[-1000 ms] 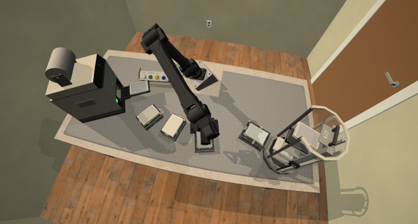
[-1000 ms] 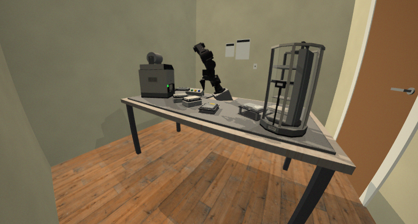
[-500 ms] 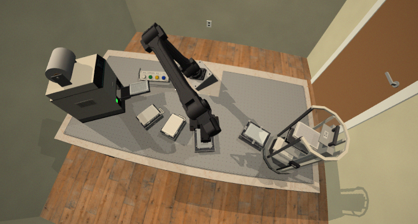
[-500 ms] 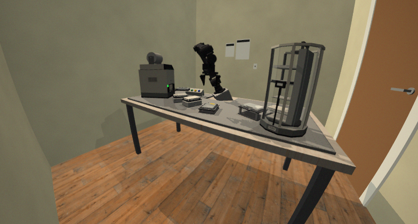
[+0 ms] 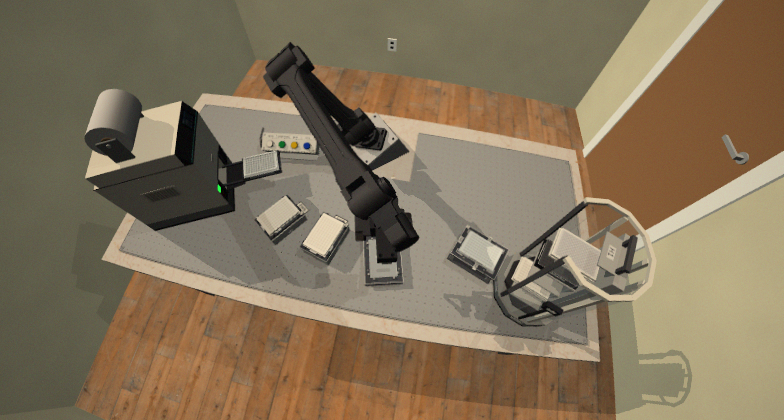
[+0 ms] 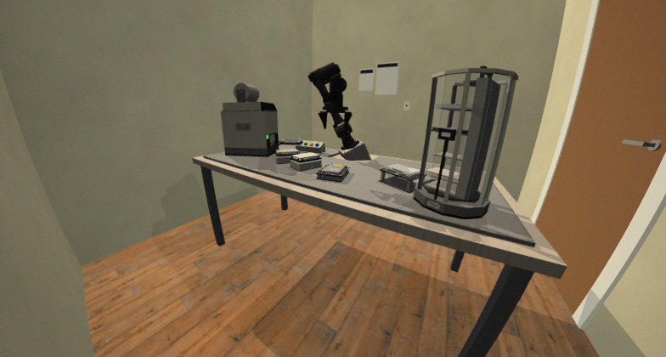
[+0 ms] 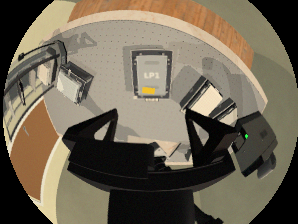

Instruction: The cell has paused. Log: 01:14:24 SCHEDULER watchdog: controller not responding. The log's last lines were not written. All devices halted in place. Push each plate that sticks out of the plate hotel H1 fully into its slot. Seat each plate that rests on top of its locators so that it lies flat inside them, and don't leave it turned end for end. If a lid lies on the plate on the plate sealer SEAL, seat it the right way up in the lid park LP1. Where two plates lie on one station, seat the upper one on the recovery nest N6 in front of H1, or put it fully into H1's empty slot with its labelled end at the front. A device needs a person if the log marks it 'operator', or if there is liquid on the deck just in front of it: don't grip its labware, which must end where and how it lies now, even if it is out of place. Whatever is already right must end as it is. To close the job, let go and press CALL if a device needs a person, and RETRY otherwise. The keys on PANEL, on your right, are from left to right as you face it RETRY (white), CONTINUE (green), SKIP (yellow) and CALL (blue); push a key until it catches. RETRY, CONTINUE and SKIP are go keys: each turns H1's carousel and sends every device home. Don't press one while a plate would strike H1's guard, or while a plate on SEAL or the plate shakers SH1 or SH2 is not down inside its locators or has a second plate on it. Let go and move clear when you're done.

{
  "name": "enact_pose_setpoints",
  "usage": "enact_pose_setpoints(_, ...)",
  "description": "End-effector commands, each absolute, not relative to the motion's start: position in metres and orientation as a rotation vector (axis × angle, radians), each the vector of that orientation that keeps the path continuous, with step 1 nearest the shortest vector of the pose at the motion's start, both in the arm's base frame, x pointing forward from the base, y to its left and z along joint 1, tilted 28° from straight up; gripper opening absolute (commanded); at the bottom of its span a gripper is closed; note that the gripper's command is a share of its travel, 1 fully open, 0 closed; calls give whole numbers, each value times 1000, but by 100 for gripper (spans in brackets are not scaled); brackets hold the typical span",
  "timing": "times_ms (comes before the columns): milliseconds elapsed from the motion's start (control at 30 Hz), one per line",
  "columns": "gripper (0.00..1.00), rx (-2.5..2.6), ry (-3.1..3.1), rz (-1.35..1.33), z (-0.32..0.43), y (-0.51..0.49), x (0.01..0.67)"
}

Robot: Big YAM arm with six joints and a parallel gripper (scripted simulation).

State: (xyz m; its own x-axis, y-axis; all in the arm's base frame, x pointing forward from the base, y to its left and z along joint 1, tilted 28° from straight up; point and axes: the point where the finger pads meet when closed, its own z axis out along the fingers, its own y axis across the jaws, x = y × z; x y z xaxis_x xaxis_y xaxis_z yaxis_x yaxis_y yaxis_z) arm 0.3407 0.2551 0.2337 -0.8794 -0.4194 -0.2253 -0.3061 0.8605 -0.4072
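Observation:
My gripper (image 5: 384,252) is open and empty. It hangs well above the lid park LP1 (image 5: 383,267), which shows straight below in the wrist view (image 7: 152,75) with its label and a yellow mark. A flat see-through piece seems to lie in LP1; I cannot tell for sure. The sealer SEAL (image 5: 159,164) holds a white welled plate (image 5: 260,164) on its tray, with no lid on it. The two shakers (image 5: 280,215) (image 5: 325,234) each carry one plate. The nest N6 (image 5: 477,250) carries a plate. The hotel H1 (image 5: 573,264) holds plates (image 5: 576,249); I cannot tell how far they sit in.
The key panel PANEL (image 5: 289,142) stands behind the sealer tray, beside the arm's base (image 5: 378,137). The arm's elbow (image 5: 285,65) is raised high over the panel. H1's guard cage (image 6: 464,139) is the tallest obstacle, at the table's right end.

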Motion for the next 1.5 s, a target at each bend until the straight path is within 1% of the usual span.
enact_pose_setpoints(0,100,-523,2686,-466,269,270,340)
enact_pose_setpoints(300,100,-529,2695,-478,273,274,337)
enact_pose_setpoints(367,100,-413,2733,-504,260,246,334)
enact_pose_setpoints(733,100,-7,2730,-423,270,218,336)
enact_pose_setpoints(1467,100,-38,2733,-428,292,156,339)
